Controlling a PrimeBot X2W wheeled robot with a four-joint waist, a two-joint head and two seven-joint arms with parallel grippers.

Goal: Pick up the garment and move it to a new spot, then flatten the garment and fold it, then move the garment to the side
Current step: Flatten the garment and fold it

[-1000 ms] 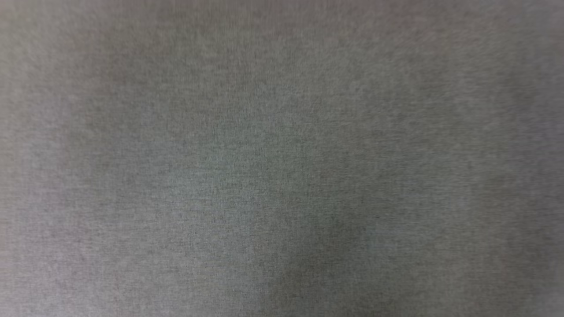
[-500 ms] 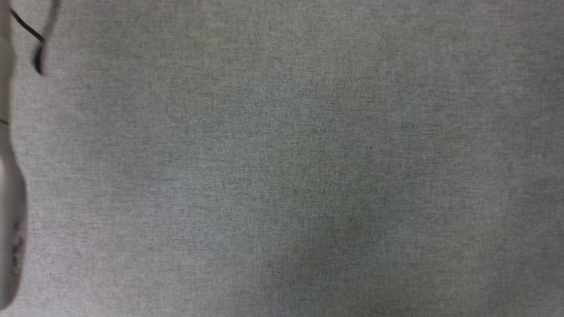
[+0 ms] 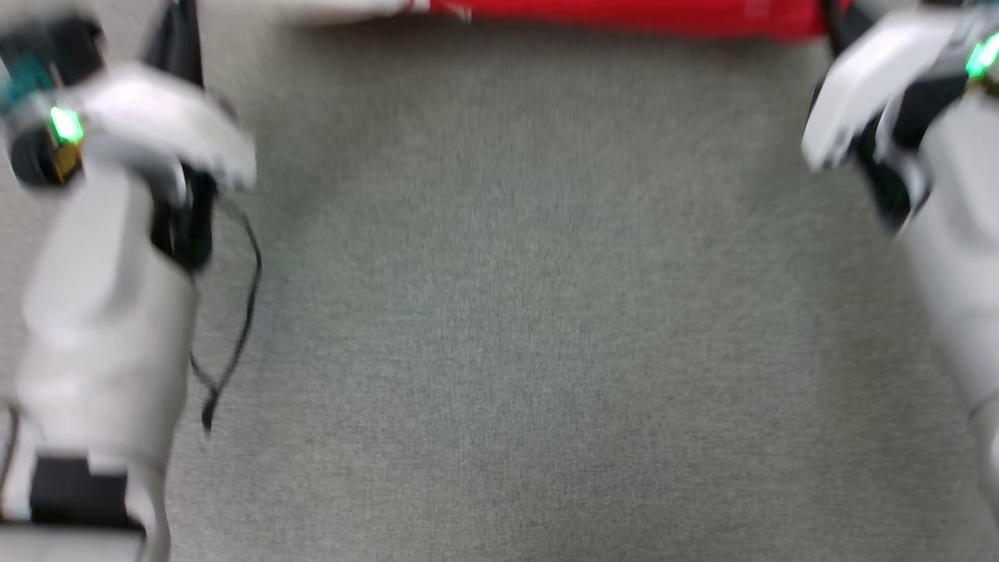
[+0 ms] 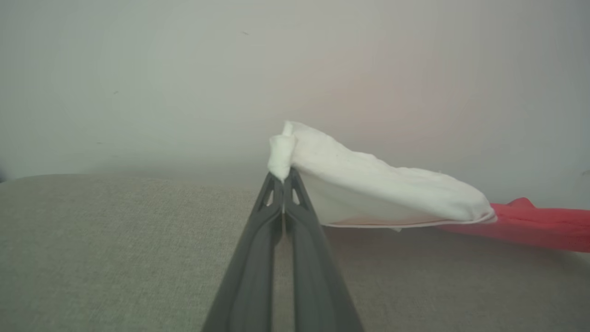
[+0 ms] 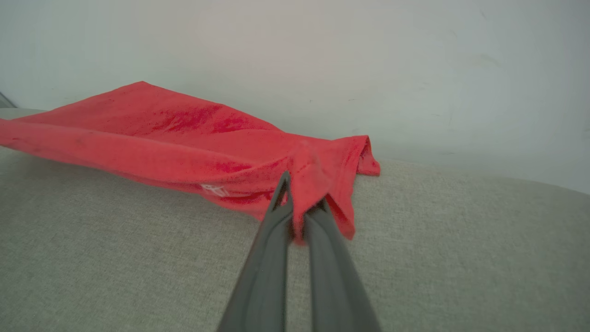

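The garment (image 3: 624, 14) is a red strip along the top edge of the head view, stretched between my two arms. In the left wrist view my left gripper (image 4: 283, 177) is shut on the tip of the white sleeve (image 4: 368, 189), lifted off the surface, and the red body (image 4: 544, 223) trails to the right. My right gripper (image 5: 297, 210) is shut on a bunched red corner near the hem, while the rest of the red cloth (image 5: 161, 133) sags to the left. The print is hidden.
A grey woven fabric surface (image 3: 499, 312) spreads under both arms. A pale wall (image 4: 184, 69) rises just behind its far edge. A thin black cable (image 3: 242, 312) hangs beside my left forearm (image 3: 109, 312). My right forearm (image 3: 952, 257) stands at the right edge.
The head camera has shifted: earlier it showed bare grey fabric, then a sliver of the left arm. Now both arms and the garment's red edge are in view.
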